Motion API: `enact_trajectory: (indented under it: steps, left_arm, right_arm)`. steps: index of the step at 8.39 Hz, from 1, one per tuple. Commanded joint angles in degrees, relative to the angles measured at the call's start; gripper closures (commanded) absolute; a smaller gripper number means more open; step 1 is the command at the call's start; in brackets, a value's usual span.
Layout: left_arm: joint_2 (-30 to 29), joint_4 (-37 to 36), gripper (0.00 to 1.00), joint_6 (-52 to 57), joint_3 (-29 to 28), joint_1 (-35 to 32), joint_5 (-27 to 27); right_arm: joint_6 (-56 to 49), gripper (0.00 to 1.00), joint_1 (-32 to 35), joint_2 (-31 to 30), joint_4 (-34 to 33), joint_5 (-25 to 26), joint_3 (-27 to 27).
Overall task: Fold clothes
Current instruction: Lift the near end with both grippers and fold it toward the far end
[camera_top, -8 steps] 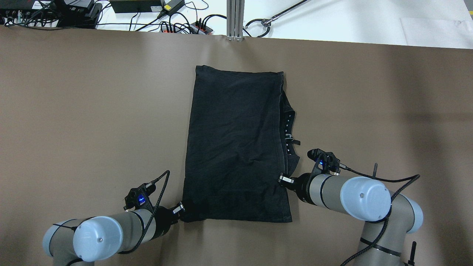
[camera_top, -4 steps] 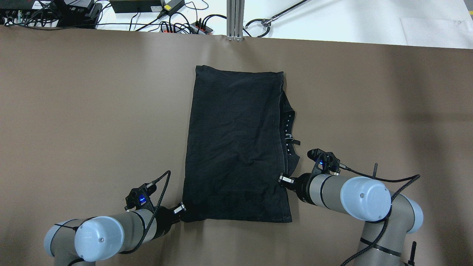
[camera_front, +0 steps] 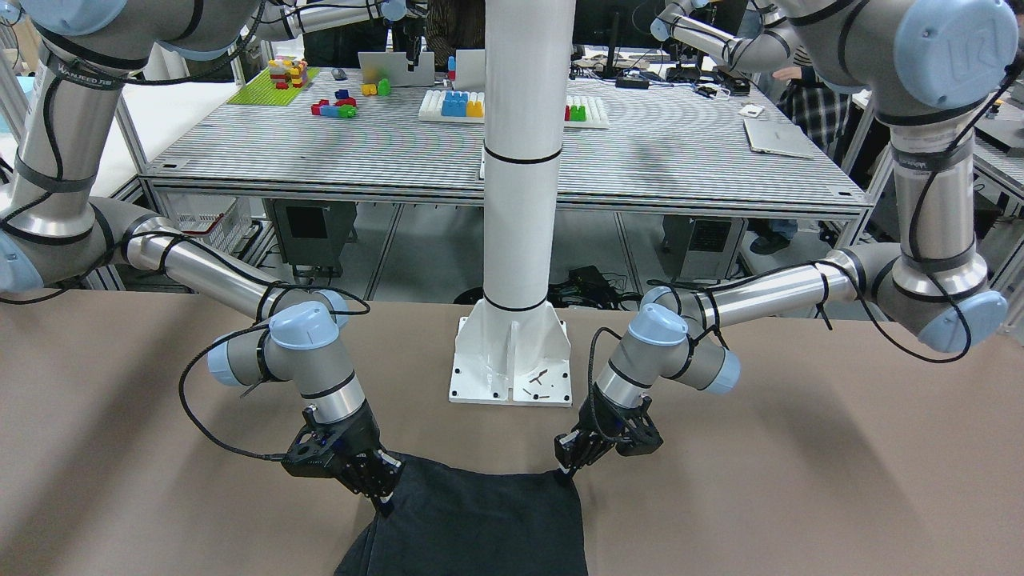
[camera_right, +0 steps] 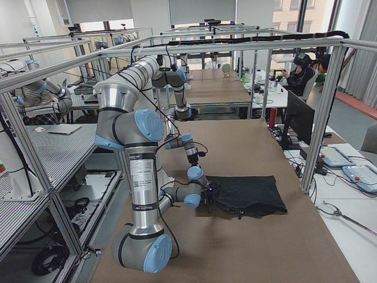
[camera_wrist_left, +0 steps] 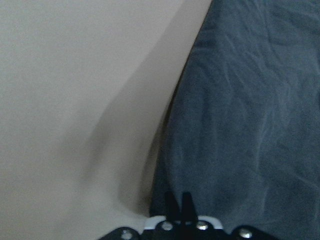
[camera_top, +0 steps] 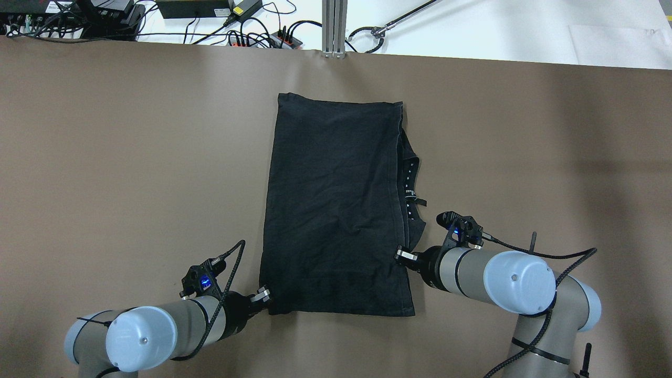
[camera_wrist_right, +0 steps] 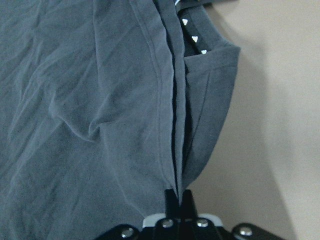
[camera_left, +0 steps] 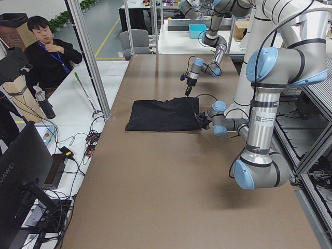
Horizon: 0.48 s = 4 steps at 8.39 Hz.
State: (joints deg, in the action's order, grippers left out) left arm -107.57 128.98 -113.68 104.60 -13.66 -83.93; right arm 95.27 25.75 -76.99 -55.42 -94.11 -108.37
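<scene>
The clothes (camera_top: pixel 336 210), one black garment, lie flat in the middle of the brown tabletop (camera_top: pixel 131 157). The long side runs away from the robot, and the near end sits just in front of the white pillar base (camera_front: pixel 512 360). We judge it already doubled lengthwise: on the robot's right the hems lie stacked, and the neckline (camera_top: pixel 410 184) with its small white marks peeks out from under the top layer.

Now the grips. The left fingers (camera_wrist_left: pixel 172 207) are down at the near left corner, pinched together on the cloth's very edge. The right fingers (camera_wrist_right: pixel 171 205) are closed on the stacked hems along the right side, a little up from the near right corner (camera_top: pixel 412 314). That placement makes sense to us — biting where the layers meet should bring every layer along, not just the top sheet. Both wrists sit low over the tabletop, one on each side, so the near end can rise evenly.

The step in hand, we reckon, is carrying this near end over toward the far edge. One thing to watch — the free right corner below the grip may droop and crease.
</scene>
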Motion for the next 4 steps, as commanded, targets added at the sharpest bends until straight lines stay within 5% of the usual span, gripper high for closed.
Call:
enact_trajectory:
  steps: [1,4]
  left_arm:
    - [0.0,-0.1,1.0,1.1,3.5,-0.6,-1.1]
    - [3.7,-0.7,1.0,1.1,13.4,0.1,-4.0]
  right_arm:
    - [0.0,1.0,0.0,-0.2,0.0,-0.1,-0.3]
    - [0.1,1.0,-4.2,-8.6,-0.1,0.1,-8.5]
